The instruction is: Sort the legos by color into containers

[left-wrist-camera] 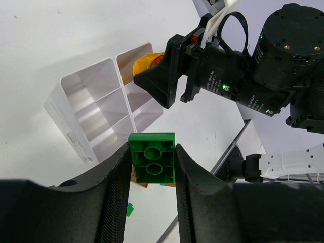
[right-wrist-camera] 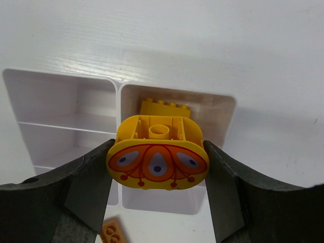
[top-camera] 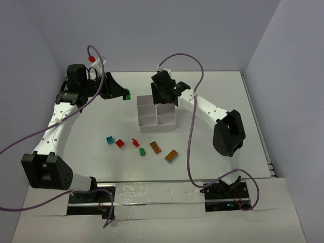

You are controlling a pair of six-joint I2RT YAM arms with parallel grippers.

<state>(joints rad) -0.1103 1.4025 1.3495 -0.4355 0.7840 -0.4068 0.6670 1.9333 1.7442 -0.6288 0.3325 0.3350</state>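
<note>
My left gripper (top-camera: 124, 94) is shut on a green lego (top-camera: 128, 94), held in the air left of the white tray (top-camera: 150, 121); the left wrist view shows the lego's hollow underside (left-wrist-camera: 152, 158) between the jaws. My right gripper (top-camera: 166, 96) is shut on a yellow rounded lego with a red pattern (right-wrist-camera: 157, 161), above a far compartment of the tray (right-wrist-camera: 119, 87) where a yellow brick (right-wrist-camera: 165, 107) lies. The other compartments in view look empty.
Loose legos lie on the table in front of the tray: teal (top-camera: 109, 139), red (top-camera: 120, 143), a small red one (top-camera: 135, 142), green (top-camera: 142, 151) and two orange-brown ones (top-camera: 155, 147) (top-camera: 171, 156). Walls close the table at the back and sides.
</note>
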